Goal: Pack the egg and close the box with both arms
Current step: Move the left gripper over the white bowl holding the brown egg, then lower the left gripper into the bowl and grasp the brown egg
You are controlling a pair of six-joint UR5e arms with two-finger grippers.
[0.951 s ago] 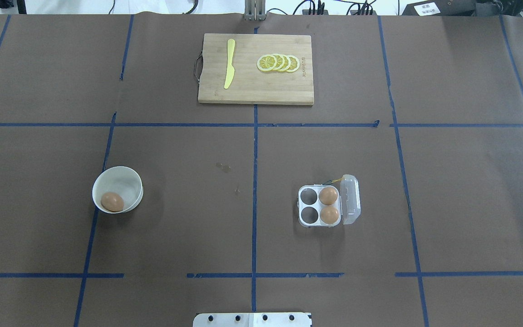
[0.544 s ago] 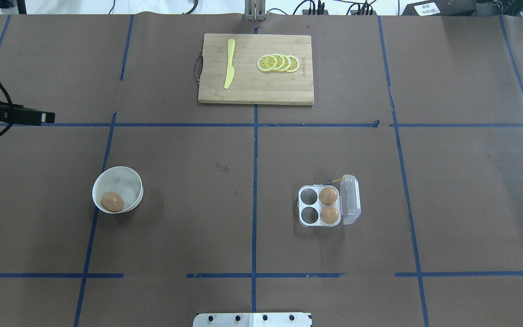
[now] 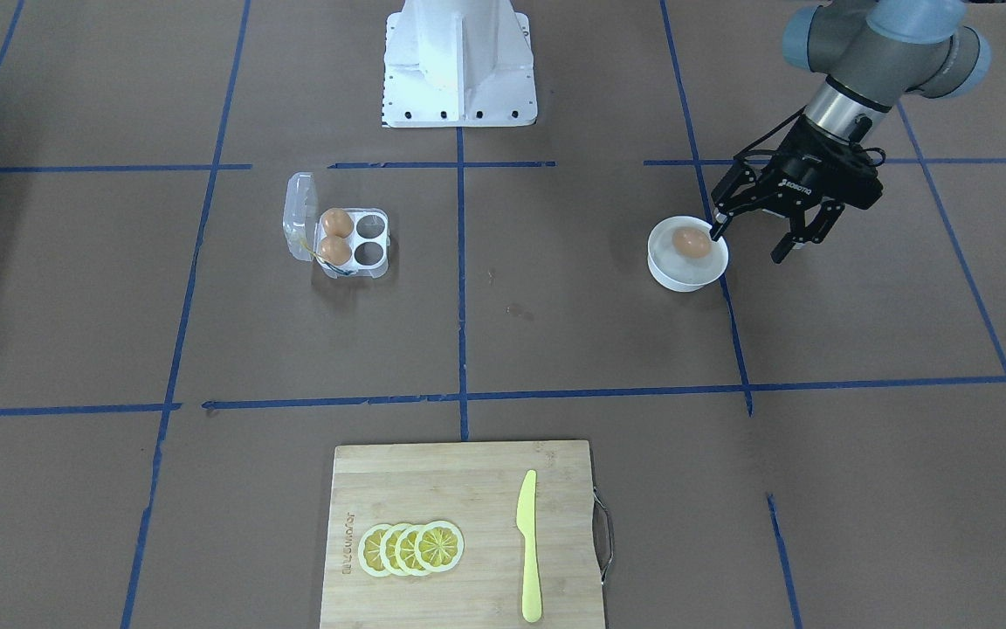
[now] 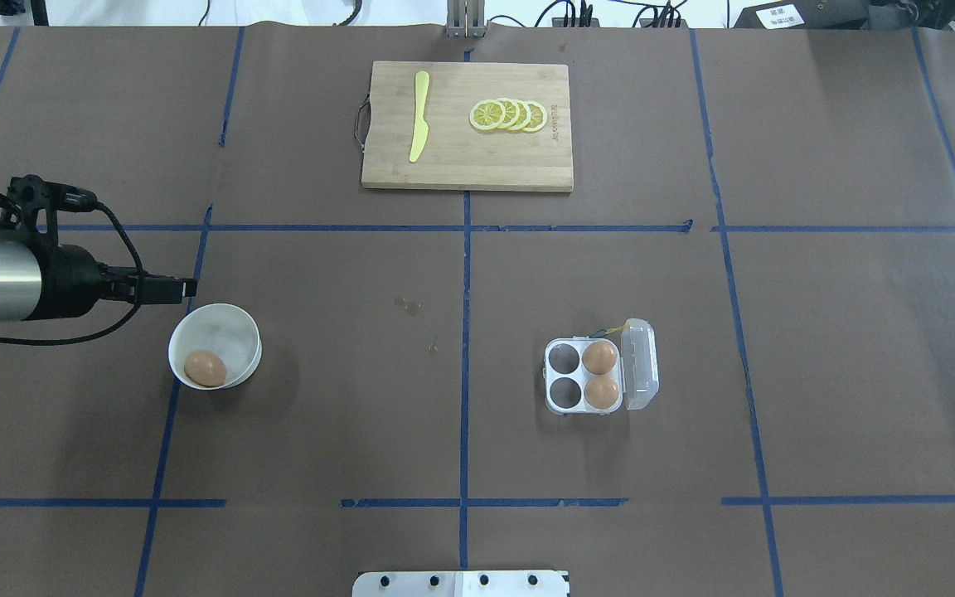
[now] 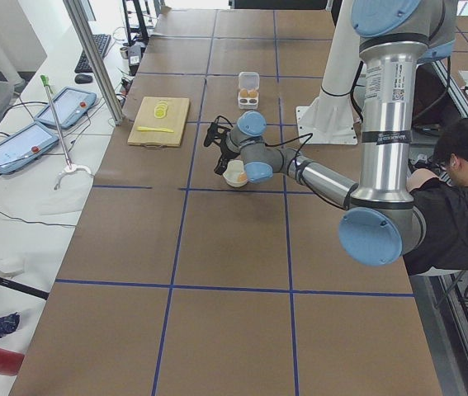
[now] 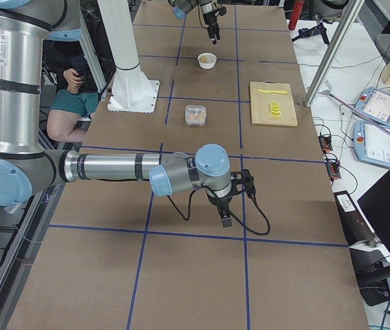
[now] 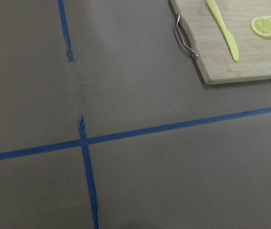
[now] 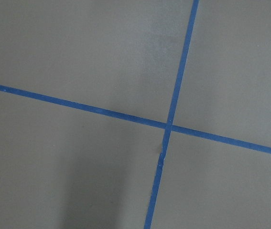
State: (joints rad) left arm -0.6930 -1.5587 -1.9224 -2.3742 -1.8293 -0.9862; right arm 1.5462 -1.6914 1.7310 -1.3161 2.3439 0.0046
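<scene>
currently the first step is in hand: reaching for the loose egg. the egg (image 3: 689, 242), small and orange-brown, lies in a round white bowl (image 3: 685, 281) on the robot's left side of the brown worktop (image 3: 555, 332). the left pincer (image 3: 747, 245) hangs over the bowl's outer edge, jaws spread wide with nothing between them. in the front view one fingertip sits over the rim next to the egg and the other falls outside the bowl, so it is not yet centred on the egg.

the box (image 3: 370, 238), a clear four-cup carton, rests well apart on the robot's right of the middle line, its hinged lid (image 3: 297, 203) folded open. two brown eggs (image 3: 336, 223) fill the cups beside the lid; the two empty cups (image 3: 368, 253) are on the side away from it.

the right pincer (image 6: 226, 221) shows only in a side view, above bare worktop and well apart from the box. i cannot tell whether it is released or clenched.

by my reading, none of the packing is done. the next move calls for shifting the left pincer so its fingers straddle the egg inside the bowl, then lowering and closing gently. the smooth shell could roll or slip against the curved wall.
</scene>
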